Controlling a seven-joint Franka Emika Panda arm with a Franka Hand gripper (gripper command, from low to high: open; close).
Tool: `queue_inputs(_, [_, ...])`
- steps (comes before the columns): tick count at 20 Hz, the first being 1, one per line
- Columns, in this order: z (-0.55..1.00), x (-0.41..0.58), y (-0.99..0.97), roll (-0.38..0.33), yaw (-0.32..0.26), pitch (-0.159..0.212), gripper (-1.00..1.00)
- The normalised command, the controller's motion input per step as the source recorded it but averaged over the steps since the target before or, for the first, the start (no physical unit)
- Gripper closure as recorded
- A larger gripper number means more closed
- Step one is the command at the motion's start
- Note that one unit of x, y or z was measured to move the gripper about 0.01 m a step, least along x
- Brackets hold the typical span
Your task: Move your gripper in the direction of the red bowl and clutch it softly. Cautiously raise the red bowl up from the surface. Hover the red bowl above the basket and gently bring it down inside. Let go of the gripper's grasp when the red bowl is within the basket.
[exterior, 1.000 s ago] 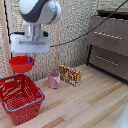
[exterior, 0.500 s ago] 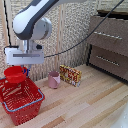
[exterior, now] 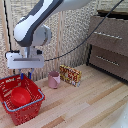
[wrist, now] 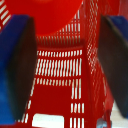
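The red bowl lies inside the basket, a red mesh basket with a blue-grey rim at the exterior view's left. My gripper hangs just above the basket's back part, over the bowl, with its fingers spread and nothing between them. In the wrist view the two dark, blue-tipped fingers stand far apart at the picture's sides. Between them I see the basket's mesh floor. The bowl shows as a red disc beyond the fingertips, free of both pads.
A pink cup stands on the wooden table just right of the basket. A patterned box stands beside the cup. A brown dresser fills the back right. A woven screen runs behind the arm.
The gripper carried the red bowl down toward the basket. Its fingers now stand open and the bowl rests inside the basket.
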Motion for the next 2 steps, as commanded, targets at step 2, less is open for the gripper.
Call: queue_inputs(2, [0.44,0.179,-0.54,0.109,0.047,0.000,-1.00])
